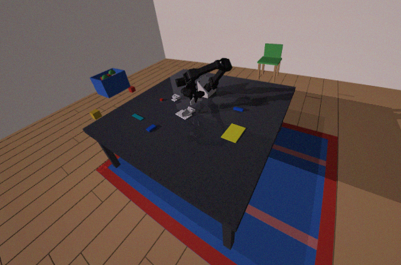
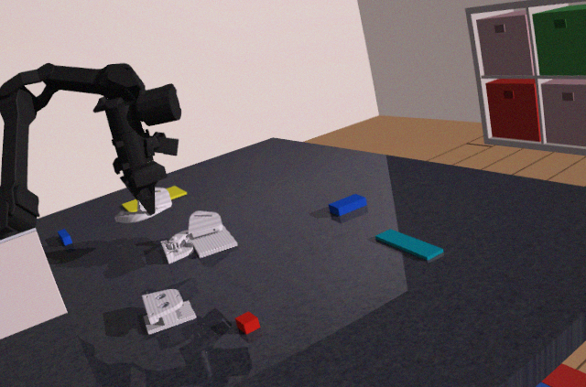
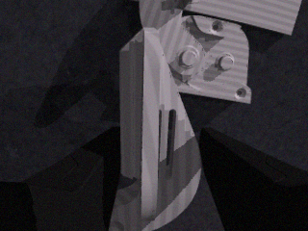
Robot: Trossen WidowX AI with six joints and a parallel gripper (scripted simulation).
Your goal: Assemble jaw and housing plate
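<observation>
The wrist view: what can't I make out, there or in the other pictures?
- Wrist view: the lower end of the held white jaw, cut off by the bottom edge.
- Top view: gear teeth, too small.
- Exterior view: the green bin's right side, cut off by the edge.

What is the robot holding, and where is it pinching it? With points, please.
The gripper (image 2: 149,210) (image 3: 161,137) holds a loose white jaw by its upright, slotted plate (image 3: 150,120), with the wide rounded part below it.
</observation>
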